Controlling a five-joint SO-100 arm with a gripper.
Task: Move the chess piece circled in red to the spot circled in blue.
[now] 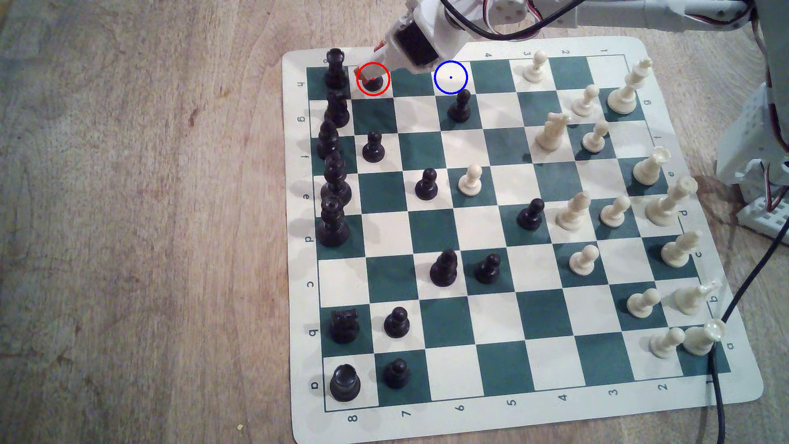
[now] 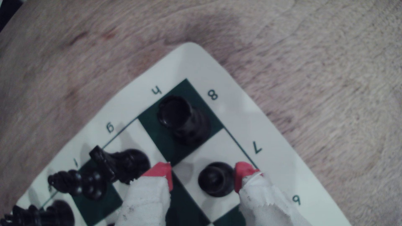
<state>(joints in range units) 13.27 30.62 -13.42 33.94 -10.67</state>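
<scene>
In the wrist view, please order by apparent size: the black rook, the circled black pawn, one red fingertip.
1. black rook, largest.
2. black pawn, flanked by the open pincer.
3. red fingertip, smallest; its nearness to the camera enlarges it.

The arm is reaching in from the exterior view's upper right, its gripper (image 1: 370, 70) sitting low over the black pawn (image 1: 373, 83) inside the red ring — the red-tipped fingers are partly hiding the piece, so whether they are gripping it is unclear. The pawn is standing on a cream square in the board's (image 1: 640, 410) far row, just beside the black rook (image 1: 335, 68) at the corner. Two squares toward the exterior view's right, the blue-ringed square (image 1: 444, 87) is lying bare, with another black pawn (image 1: 459, 106) standing just in front of it
</scene>
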